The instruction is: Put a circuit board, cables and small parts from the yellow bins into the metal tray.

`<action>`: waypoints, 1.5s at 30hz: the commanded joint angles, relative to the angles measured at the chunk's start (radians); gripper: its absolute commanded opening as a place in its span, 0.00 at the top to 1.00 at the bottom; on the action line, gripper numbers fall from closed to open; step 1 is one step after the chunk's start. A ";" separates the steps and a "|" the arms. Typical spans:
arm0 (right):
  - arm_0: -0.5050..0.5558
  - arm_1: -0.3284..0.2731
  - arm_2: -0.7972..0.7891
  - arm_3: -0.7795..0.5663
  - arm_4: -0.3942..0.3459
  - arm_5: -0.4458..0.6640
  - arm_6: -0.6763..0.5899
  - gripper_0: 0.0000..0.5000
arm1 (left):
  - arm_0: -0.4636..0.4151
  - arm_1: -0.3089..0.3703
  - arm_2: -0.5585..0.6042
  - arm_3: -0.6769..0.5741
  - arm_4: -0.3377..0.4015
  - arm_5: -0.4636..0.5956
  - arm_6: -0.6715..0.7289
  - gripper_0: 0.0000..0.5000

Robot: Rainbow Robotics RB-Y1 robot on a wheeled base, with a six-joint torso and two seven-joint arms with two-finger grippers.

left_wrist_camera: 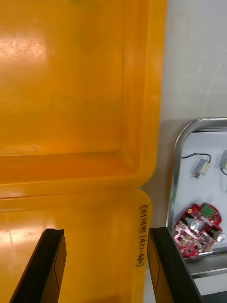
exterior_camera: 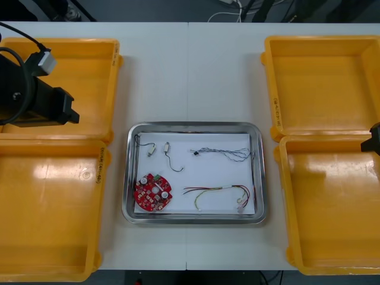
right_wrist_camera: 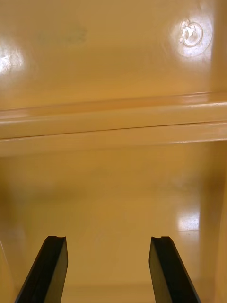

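Closest to the lens, the black left gripper [exterior_camera: 70, 111] hangs at the upper left of the frame, above the seam between the two left-hand yellow plastic bins [exterior_camera: 89, 59]. Its wrist view shows the fingers [left_wrist_camera: 54, 255] spread wide with nothing between them. At the right edge of the frame the right gripper [exterior_camera: 374, 139] sits over the join of the two right-hand bins, likewise released and empty, with bare bin floor between its fingers. In the centre of the frame, on the light table [exterior_camera: 190, 77], the shiny rectangular metal tray [exterior_camera: 193, 219], white inside, holds the task's things. A round red circuit board [exterior_camera: 152, 191] lies at its lower left, with two small metal parts [exterior_camera: 152, 149] on thin black leads above it. A twisted blue and white cable [exterior_camera: 222, 153] lies at its upper right, and a red and yellow cable [exterior_camera: 217, 191] below that. All four bins look bare, so I judge the loading not yet begun, with everything still left to fetch.
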 commanded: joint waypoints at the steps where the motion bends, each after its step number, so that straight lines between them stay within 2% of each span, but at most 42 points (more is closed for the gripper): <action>1: 0.005 0.008 -0.037 -0.023 -0.010 0.017 0.044 0.00 | 0.060 0.058 0.078 -0.038 0.010 0.007 -0.168 0.00; 8: 0.005 0.013 -0.037 -0.023 -0.005 0.035 0.044 0.00 | 0.120 0.082 0.121 -0.043 0.008 0.007 -0.217 0.00; 15: 0.005 0.011 -0.037 -0.023 -0.005 0.048 0.033 0.00 | 0.174 0.085 0.159 -0.049 -0.041 0.007 -0.309 0.00; 26: 0.005 0.011 -0.037 -0.023 -0.005 0.048 0.033 0.00 | 0.260 0.085 0.185 -0.076 -0.058 0.007 -0.330 0.00; 36: 0.005 0.011 -0.037 -0.023 -0.005 0.048 0.033 0.00 | 0.309 0.084 0.206 -0.105 -0.049 0.007 -0.358 0.00; 45: 0.005 0.011 -0.037 -0.023 -0.005 0.048 0.033 0.00 | 0.310 0.085 0.229 -0.109 -0.049 0.007 -0.372 0.00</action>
